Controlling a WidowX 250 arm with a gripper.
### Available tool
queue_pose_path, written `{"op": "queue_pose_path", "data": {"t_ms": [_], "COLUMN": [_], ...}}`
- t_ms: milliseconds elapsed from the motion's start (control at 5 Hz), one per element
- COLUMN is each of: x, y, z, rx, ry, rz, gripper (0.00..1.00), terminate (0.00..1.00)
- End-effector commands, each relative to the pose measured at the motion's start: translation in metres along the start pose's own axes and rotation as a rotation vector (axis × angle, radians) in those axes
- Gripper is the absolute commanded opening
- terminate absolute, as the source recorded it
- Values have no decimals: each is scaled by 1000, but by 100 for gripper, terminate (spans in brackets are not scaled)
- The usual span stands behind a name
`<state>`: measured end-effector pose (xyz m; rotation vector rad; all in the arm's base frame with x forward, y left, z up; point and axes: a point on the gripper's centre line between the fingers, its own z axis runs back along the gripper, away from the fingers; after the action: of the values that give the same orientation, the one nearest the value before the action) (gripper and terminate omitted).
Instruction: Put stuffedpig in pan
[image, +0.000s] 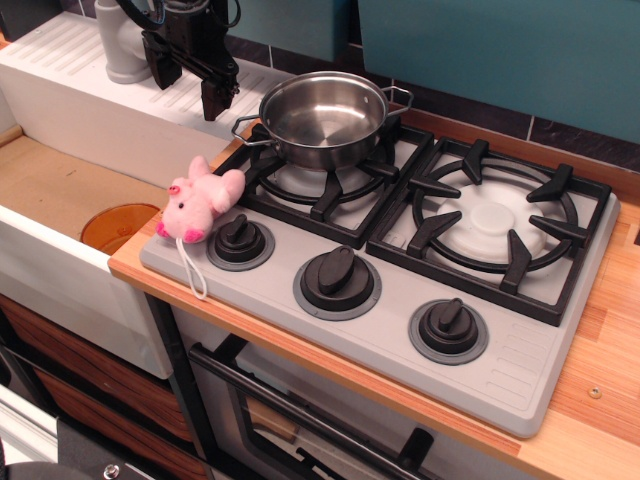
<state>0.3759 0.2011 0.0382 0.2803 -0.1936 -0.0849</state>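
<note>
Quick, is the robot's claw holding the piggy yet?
Gripper: jaws open, holding nothing; the stuffedpig lies on the stove's left edge.

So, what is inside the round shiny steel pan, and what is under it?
The round shiny steel pan is empty; only its bare bottom shows. Under it sits the black left burner grate; the burner's centre is covered by the pan.
</note>
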Motion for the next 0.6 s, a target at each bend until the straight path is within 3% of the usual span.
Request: {"op": "queue_pose_path", "data": {"t_ms": [0,400], "x": [0,1], "y": [0,12], "z": [0,44], "rx": [0,3], "ry": [0,57], "rz": [0,-26], "gripper": [100,100], "terminate": [0,0]}}
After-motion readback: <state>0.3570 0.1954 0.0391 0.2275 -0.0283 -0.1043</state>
